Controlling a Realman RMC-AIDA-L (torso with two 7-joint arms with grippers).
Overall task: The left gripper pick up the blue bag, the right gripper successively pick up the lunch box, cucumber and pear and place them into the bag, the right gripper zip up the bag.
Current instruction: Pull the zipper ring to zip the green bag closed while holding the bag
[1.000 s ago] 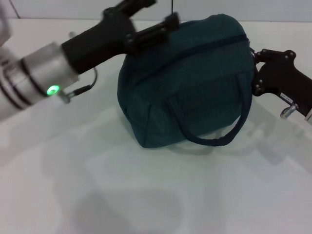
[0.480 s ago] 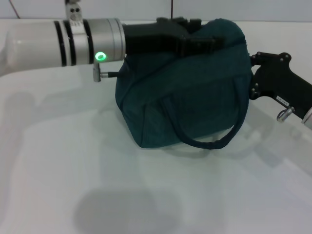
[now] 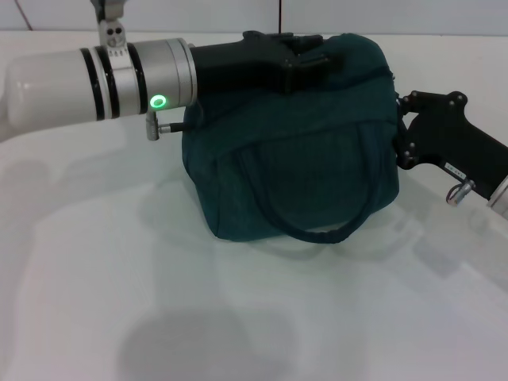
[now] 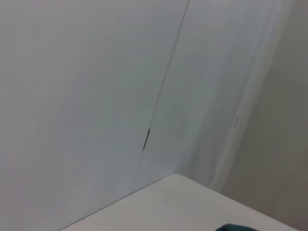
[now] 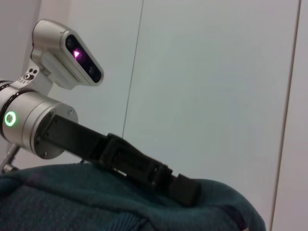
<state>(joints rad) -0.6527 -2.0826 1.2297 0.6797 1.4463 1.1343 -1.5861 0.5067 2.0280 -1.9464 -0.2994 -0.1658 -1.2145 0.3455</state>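
Note:
The blue bag (image 3: 302, 167) stands on the white table, its top closed and its near loop handle (image 3: 309, 232) hanging down the front. My left gripper (image 3: 321, 54) lies across the bag's top and is closing on the fabric there; the right wrist view shows it (image 5: 185, 188) pressed into the bag (image 5: 96, 202). My right gripper (image 3: 399, 127) is against the bag's right end, at the height of the zipper line. The lunch box, cucumber and pear are out of view.
The white table (image 3: 238, 317) stretches in front of the bag and to its left. A white wall with a vertical seam (image 4: 159, 101) stands behind the table. The left arm's silver wrist (image 3: 159, 75) reaches in from the left.
My left arm swung from a steep angle to nearly level, and its claw moved right along the bag's top. The bag shifted slightly left and the right gripper followed it.

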